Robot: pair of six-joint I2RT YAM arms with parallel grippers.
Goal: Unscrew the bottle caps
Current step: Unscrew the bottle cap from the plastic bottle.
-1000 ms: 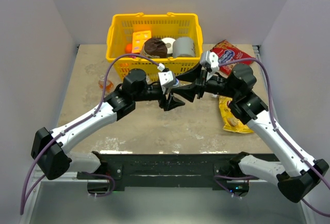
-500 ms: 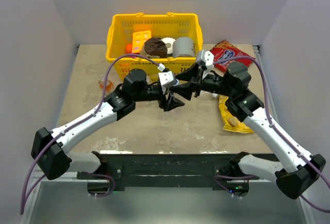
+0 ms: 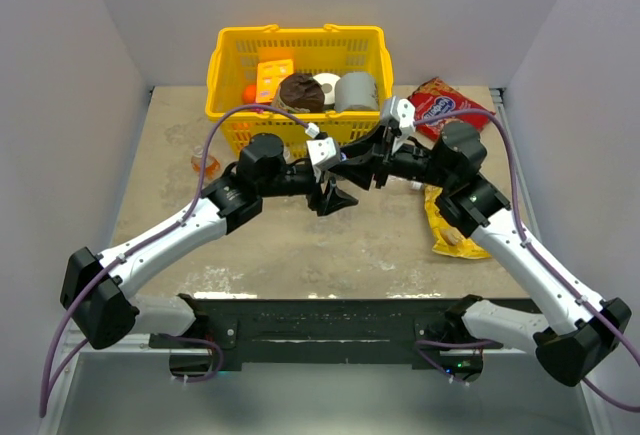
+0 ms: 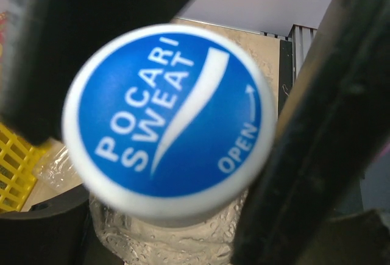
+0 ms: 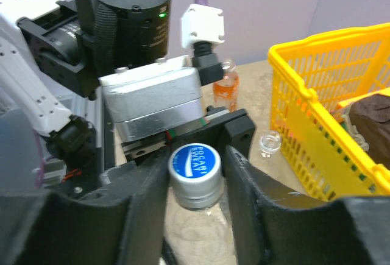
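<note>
Looking down on a beige, blotchy table [image 3: 300, 245] boxed in on three sides by pale, plain walls [image 3: 90, 45]. Finding the bottle cap [image 4: 167, 116] held up over the middle of that table, just in front of a yellow basket [image 3: 228, 105], where the two arms' tips are meeting. Showing a round blue face with white lettering, POCARI SWEAT, a white swoosh and the word OPEN beside a curved arrow, all ringed by a whitish rim. Sitting on the neck of a clear bottle [image 4: 164, 243], colourless and glistening, blurring at the bottom of the left wrist view.

Closing on that cap from both sides with the right gripper [image 5: 196, 166], dark fingers [image 5: 143, 207] nearing its side with a slight gap still showing. Clamping the bottle lower down with the left gripper [image 3: 337, 183], fingers drawn in on the body, though mostly hiding behind the cap and the other arm.

Noticing an orange bottle [image 5: 226, 88] standing upright on the table beyond the left gripper's silver body, near the basket's corner. Seeing a brown round thing [image 3: 300, 92], pale rolls [image 3: 327, 83] and a grey can [image 3: 357, 92] resting inside the basket. Spotting a red snack bag [image 3: 450, 107] and a yellow snack bag [image 3: 445, 223] lying flat on the table's right side.
</note>
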